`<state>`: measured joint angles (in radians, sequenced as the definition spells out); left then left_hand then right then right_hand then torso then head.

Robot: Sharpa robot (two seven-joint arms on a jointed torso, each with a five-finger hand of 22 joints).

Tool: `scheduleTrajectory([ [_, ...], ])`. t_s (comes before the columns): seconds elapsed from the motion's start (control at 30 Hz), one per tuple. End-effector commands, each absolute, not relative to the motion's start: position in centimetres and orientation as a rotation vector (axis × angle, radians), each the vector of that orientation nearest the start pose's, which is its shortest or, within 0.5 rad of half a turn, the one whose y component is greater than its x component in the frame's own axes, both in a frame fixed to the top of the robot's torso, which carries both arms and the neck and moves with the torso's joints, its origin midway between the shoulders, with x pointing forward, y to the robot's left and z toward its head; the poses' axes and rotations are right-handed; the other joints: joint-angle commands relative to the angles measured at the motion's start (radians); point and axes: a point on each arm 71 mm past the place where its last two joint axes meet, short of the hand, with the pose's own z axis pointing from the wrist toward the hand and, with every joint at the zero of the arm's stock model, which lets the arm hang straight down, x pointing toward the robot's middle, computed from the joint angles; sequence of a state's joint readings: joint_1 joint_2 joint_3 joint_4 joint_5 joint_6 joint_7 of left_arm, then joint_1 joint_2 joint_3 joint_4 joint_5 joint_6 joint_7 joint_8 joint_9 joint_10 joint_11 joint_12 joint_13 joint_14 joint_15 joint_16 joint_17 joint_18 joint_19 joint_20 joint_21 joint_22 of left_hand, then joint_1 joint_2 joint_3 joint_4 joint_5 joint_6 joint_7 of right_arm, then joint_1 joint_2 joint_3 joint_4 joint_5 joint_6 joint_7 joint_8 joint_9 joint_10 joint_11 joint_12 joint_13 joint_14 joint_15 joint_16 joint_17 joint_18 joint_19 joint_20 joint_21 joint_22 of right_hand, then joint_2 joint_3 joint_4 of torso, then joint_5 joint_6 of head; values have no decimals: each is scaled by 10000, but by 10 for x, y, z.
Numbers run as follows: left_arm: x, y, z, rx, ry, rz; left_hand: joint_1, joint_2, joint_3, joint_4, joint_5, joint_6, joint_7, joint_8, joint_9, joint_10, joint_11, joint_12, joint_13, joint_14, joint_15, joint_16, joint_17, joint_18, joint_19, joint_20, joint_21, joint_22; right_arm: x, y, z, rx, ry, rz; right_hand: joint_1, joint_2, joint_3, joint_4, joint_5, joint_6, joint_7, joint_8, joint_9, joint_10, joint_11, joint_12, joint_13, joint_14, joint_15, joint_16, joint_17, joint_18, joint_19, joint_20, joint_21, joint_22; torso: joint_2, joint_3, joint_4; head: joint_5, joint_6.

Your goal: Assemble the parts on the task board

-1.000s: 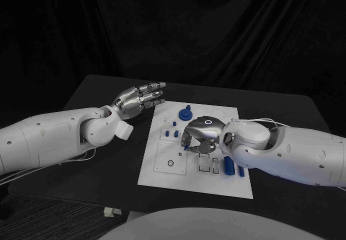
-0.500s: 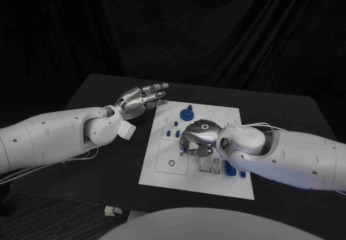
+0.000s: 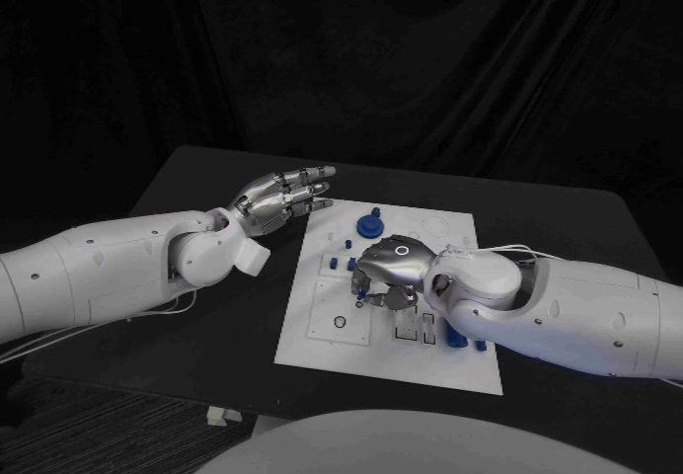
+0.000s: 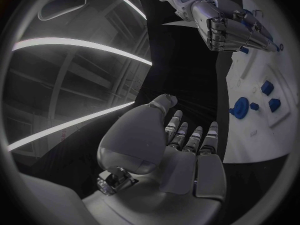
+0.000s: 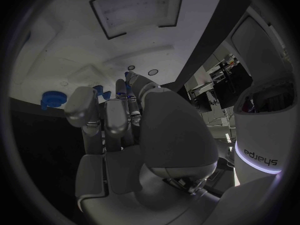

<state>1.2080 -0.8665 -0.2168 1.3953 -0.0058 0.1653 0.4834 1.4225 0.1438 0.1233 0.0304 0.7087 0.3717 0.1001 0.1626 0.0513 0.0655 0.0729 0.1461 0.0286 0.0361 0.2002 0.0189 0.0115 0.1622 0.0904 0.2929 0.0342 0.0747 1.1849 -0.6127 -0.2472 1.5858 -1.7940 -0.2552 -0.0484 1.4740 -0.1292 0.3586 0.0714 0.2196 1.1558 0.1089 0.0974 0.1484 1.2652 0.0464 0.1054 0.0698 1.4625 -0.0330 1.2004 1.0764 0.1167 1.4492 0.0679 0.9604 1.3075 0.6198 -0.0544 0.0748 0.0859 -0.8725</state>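
Task board (image 3: 316, 326): white plate in the middle of the black table (image 3: 186, 178), its long side running away from the robot; also seen past the left hand's fingers in the left wrist view (image 4: 262, 130)
Round blue part (image 3: 367, 226): stands near the far end of the board with a small knob on top; in the left wrist view it shows as a blue disc (image 4: 239, 107), and in the right wrist view as a blue piece (image 5: 51, 99) well off to the side of the fingers
Small blue parts (image 3: 339, 263): short pieces on the board between the round part and the right hand, just beside the hand's left side
Blue bar (image 3: 453, 334): long piece near the board's right edge, partly hidden under the right forearm
Right hand (image 3: 387, 272): low over the middle of the board, palm down, fingers curled down toward the plate; a blue piece (image 5: 129, 80) shows at the fingertips in the right wrist view, but I cannot tell whether the hand holds it or only touches it
Left hand (image 3: 285, 196): raised over the table just beside the board's far left corner, holding nothing, fingers straight and side by side with the thumb set off from them; apart from the board and from every part
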Motion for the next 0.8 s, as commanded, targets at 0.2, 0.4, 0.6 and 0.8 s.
scheduleTrajectory([
  [0.2, 473, 237, -235, -10461, 16590, -18413, -26, 25, 65, -19, 58, 35, 37, 53, 12, 0, 72, 41, 5, 38, 13, 27, 9, -132, 34, 4, 34, -8, 405, -65, -254, -7955, 16596, 7839, 15, 29, 4, -53, -49, 80, 11, 33, 9, 84, 1, -59, 10, 342, -5, 8, -18, -189, 39, 7, 13, 1354, 6, 0, -6, 22, -1],
  [0.4, 474, 237, -236, -10455, 16554, -18411, -30, 23, 66, -18, 52, 37, 40, 55, 12, -6, 71, 32, 3, 45, 13, 31, 11, -133, 43, 4, 37, -2, 405, -66, -256, -7967, 16681, 7823, 16, 23, 1, -67, -61, 99, 2, 34, 17, 108, -9, -58, 12, 324, -12, -36, -80, -179, 23, 3, -40, 1341, 6, -2, -8, 21, -1],
  [0.6, 474, 237, -236, -10459, 16554, -18405, -32, 23, 69, -20, 50, 61, 42, 67, 15, -8, 69, 32, 3, 61, 14, 40, 16, -134, 43, 3, 37, -3, 403, -66, -257, -7980, 16731, 7833, 17, 22, 0, -71, -63, 103, 0, 34, 19, 116, -11, -58, 13, 319, -14, -49, -97, -178, 20, 2, -43, 1339, 5, -2, -3, 69, -1],
  [0.8, 474, 236, -237, -10462, 16567, -18406, -32, 23, 69, -20, 50, 61, 42, 67, 15, -8, 69, 32, 3, 61, 14, 40, 16, -134, 43, 3, 37, -3, 402, -67, -258, -8028, 16863, 7787, 23, 21, 1, -81, -64, 105, -2, 31, 21, 128, -16, -56, 14, 307, -17, -83, -142, -173, 11, 1, -72, 1332, 3, -4, -5, 86, -1],
])
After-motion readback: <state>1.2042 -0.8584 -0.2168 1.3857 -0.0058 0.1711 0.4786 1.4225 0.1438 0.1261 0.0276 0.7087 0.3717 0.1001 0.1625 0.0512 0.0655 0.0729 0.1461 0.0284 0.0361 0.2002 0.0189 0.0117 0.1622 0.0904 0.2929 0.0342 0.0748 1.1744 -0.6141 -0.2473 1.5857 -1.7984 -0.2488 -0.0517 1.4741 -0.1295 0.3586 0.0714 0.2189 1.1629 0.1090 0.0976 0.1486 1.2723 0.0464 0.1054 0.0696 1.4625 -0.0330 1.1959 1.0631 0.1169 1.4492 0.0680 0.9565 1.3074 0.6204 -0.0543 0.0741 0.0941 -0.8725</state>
